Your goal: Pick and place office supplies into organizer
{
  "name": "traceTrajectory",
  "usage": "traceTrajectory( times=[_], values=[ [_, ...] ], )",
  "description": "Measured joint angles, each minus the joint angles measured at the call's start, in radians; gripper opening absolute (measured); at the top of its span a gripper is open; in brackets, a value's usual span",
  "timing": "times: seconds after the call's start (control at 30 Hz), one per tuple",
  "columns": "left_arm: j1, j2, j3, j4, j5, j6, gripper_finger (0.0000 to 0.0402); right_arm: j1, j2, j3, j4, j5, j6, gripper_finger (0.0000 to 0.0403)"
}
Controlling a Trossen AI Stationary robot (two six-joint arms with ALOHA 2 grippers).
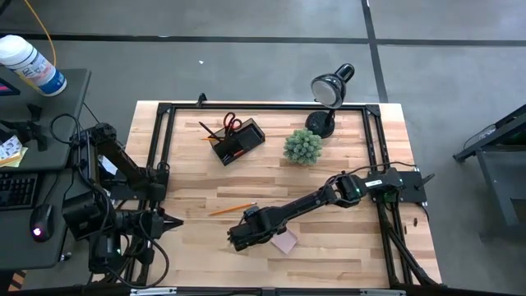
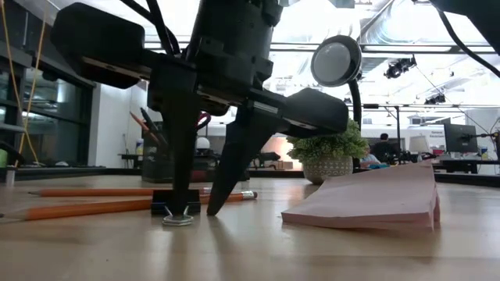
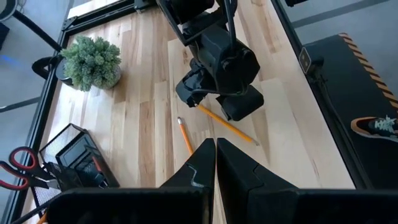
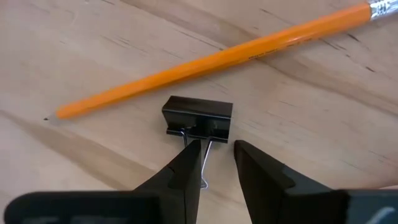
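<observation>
On pale wood grain, right end effector [image 4: 216, 163] fingers parted astride boxy black binder clip [image 4: 198, 116] wire handles.

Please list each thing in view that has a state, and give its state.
Binder clip: on the table, between the right end effector tips, not lifted.
Pencil: lying loose.
Scissors: standing in the organizer.
Sticky notes: flat on the table.
Left end effector: shut, empty.
</observation>
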Motion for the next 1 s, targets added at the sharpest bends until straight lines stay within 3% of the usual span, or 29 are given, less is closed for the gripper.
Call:
traceTrajectory(
  times=[0.2,0.43,0.63,1.0],
  values=[
    [0.0,0.0,0.0,0.0,-0.001,0.0,0.0005,0.0,0.004,0.0,0.001,-0.017,-0.028,0.0075],
    [0.0,0.0,0.0,0.001,-0.001,-0.003,0.0005,0.0,0.019,0.002,0.009,-0.05,-0.06,0.0007],
    [0.0,0.0,0.0,0.002,-0.001,-0.013,0.0005,0.0,0.021,0.023,-0.01,-0.047,-0.084,0.0003],
    [0.0,0.0,0.0,0.002,-0.001,-0.013,0.0005,-0.025,0.015,0.122,-0.096,0.085,-0.153,0.0001]
  ],
)
